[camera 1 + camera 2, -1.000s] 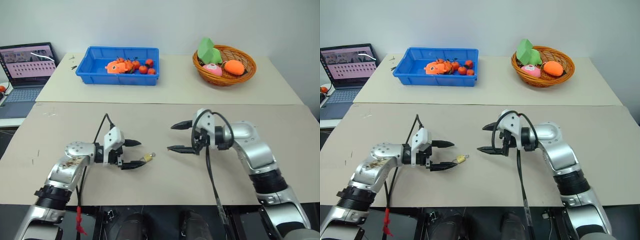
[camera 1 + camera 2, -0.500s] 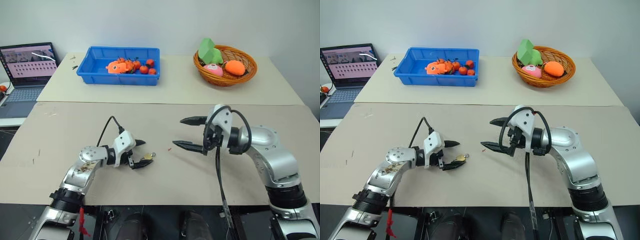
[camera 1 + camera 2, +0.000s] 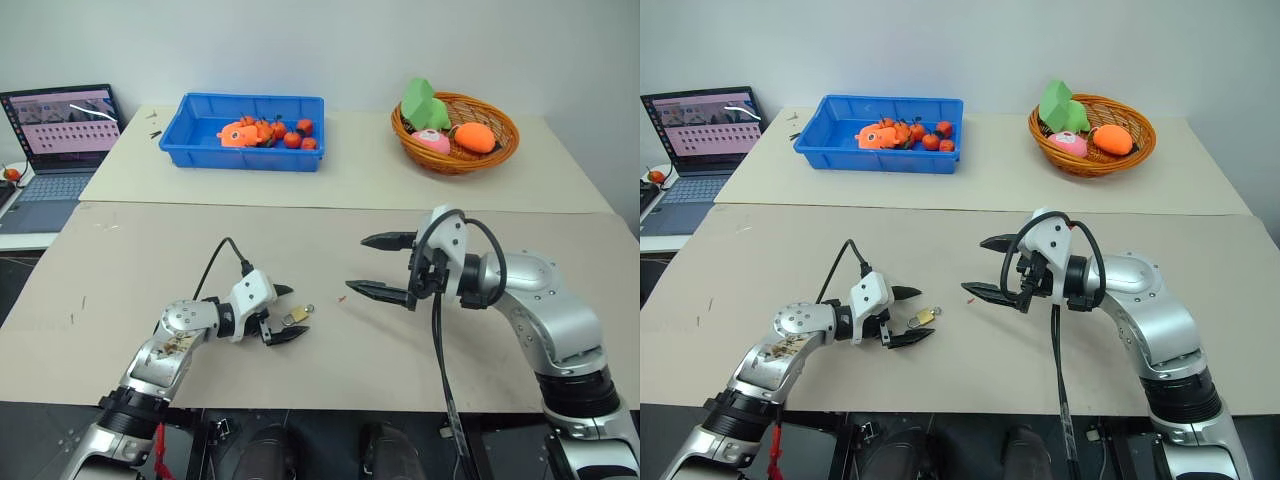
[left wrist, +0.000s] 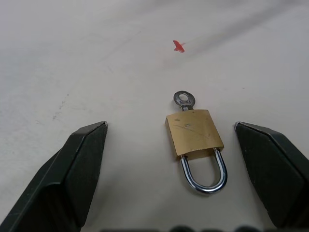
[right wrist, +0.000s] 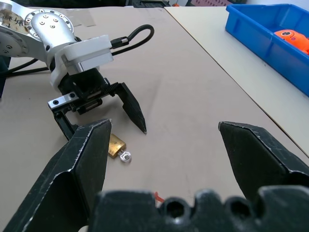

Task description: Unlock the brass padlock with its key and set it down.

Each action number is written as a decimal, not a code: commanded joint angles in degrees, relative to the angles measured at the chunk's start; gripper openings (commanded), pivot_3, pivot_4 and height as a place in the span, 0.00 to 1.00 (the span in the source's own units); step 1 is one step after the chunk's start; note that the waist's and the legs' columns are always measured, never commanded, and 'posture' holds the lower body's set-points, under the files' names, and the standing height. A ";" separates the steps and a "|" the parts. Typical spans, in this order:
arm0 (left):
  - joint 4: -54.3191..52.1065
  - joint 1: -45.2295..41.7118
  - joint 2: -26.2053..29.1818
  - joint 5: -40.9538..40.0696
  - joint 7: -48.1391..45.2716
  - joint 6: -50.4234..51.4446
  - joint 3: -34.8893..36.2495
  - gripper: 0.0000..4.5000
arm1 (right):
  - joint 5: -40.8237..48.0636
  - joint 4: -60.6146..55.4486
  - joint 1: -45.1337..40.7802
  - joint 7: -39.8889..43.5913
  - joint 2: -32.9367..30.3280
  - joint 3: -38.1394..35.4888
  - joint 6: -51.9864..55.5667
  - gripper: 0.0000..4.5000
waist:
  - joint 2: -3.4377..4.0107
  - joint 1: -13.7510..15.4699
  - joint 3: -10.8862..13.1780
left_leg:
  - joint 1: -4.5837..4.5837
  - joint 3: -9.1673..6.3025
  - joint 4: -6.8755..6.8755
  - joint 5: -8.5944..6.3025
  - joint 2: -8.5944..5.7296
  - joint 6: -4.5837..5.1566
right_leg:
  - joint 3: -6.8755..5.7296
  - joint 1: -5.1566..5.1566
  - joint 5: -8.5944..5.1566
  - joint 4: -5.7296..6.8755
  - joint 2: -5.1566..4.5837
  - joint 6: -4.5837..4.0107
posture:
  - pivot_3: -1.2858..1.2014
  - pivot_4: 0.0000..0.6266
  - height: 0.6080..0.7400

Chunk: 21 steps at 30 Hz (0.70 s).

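Observation:
The brass padlock (image 4: pixel 194 131) lies flat on the tan table (image 3: pixel 150 250), its silver shackle (image 4: pixel 205 170) shut. The key (image 4: pixel 184 100) sticks out of its bottom end. My left gripper (image 3: pixel 299 311) is open and low over the table. One finger stands on each side of the padlock without touching it. My right gripper (image 3: pixel 354 263) hangs open above the table to the right of the padlock, pointing toward it, with nothing between its fingers. The padlock (image 5: pixel 116 145) also shows in the right wrist view, beside the left fingers (image 5: pixel 133 111).
A blue tray (image 3: pixel 240 157) of orange toys stands at the back left. A wicker basket (image 3: pixel 455 168) with toy food stands at the back right. An open laptop (image 3: pixel 60 130) sits on the far left. A small red mark (image 3: pixel 341 298) is on the table past the key.
My left gripper has sunk and edged right, so its fingers now straddle the padlock. My right gripper has lifted and drawn back slightly. The padlock has not moved.

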 commanded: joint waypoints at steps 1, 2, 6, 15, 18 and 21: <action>-0.33 0.66 -0.47 1.49 1.32 0.74 -1.49 1.00 | 1.30 -2.06 -0.68 -0.30 -0.87 -1.25 -0.44 0.93 | 0.00 0.20 0.00 | 0.00 -0.01 0.01 -0.01 0.00 0.01 | 0.00 0.00 0.00 0.00 -0.01 0.00 | 0.52 0.24 0.64; -0.20 0.54 -0.55 1.48 1.37 0.75 -1.54 1.00 | 1.41 -2.07 -0.77 -0.34 -0.97 -1.32 -0.40 0.93 | 0.00 0.30 0.00 | 0.00 -0.01 0.01 -0.01 0.00 0.02 | 0.00 0.00 0.00 0.00 -0.02 0.00 | 0.52 0.24 0.64; 0.36 -0.28 -0.61 1.57 1.59 0.90 -1.67 0.76 | 1.76 -2.11 -1.03 -0.35 -1.33 -1.61 -0.29 0.93 | 0.00 0.67 0.00 | 0.00 -0.01 0.03 -0.01 -0.01 0.02 | 0.00 0.02 0.00 0.00 -0.02 0.00 | 0.52 0.24 0.64; 0.71 -0.81 -0.29 1.51 1.18 1.33 -2.39 0.19 | 2.04 -2.17 -0.94 -0.86 -1.49 -1.72 -0.38 0.93 | 0.00 0.62 0.00 | 0.03 -0.03 0.15 -0.01 0.02 0.03 | 0.01 0.04 0.03 0.07 -0.02 -0.02 | 0.52 0.24 0.64; 1.22 -1.26 -0.25 1.44 1.12 1.52 -2.23 0.19 | 1.78 -2.24 -0.82 -1.12 -1.59 -1.59 -0.45 0.93 | 0.00 0.64 0.00 | 0.03 -0.03 0.16 -0.01 0.02 0.03 | 0.01 0.04 0.03 0.08 -0.02 -0.02 | 0.52 0.24 0.64; 2.46 -2.83 -0.47 0.44 1.17 2.17 -0.98 0.19 | 0.38 -2.68 -0.64 -1.56 -1.94 -0.44 -0.74 0.93 | 0.00 0.65 0.00 | 0.02 -0.03 0.17 -0.01 0.02 0.03 | 0.01 0.04 0.04 0.08 -0.02 -0.02 | 0.52 0.24 0.64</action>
